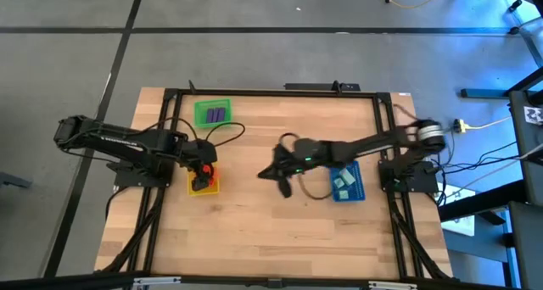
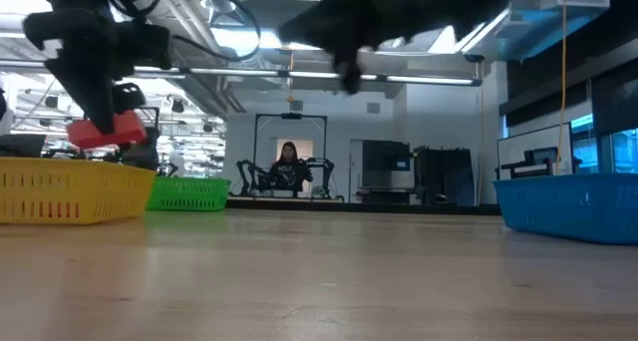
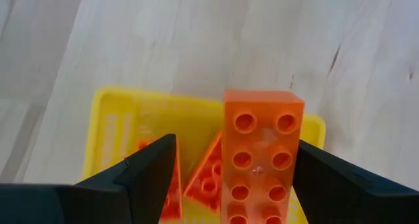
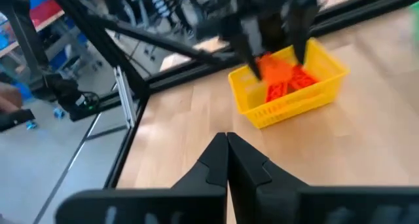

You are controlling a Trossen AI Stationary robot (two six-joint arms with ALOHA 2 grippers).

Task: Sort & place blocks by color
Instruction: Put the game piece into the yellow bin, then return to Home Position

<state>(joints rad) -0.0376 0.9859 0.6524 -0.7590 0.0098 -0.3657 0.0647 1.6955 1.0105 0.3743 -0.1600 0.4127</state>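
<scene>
**Operator:** Status of left gripper?

**Robot:** Left gripper (image 3: 229,178) sits directly above the yellow tray (image 1: 202,186) at the table's left side. My jaws stand wide apart. An orange-red brick (image 3: 262,155) lies between them, against one finger; the other finger is clear of it, so I am not clamping it. In the low view the same brick (image 2: 105,130) shows above the tray's rim (image 2: 70,171).

**Operator:** Contents of that tray?

**Robot:** More orange-red bricks (image 3: 208,181) lie on its floor, under my fingers.

**Operator:** Right gripper?

**Robot:** Right gripper (image 1: 282,181) hangs over bare wood near the table's middle, about midway between the yellow and blue trays (image 1: 357,192). Its jaws are pressed together on nothing.

**Operator:** Remaining blocks?

**Robot:** Purple bricks (image 1: 215,114) lie in the green tray (image 1: 212,103) at the far left of the table. Light teal bricks (image 1: 344,181) lie in the blue tray. A person (image 2: 289,167) shows in the room beyond the table.
</scene>
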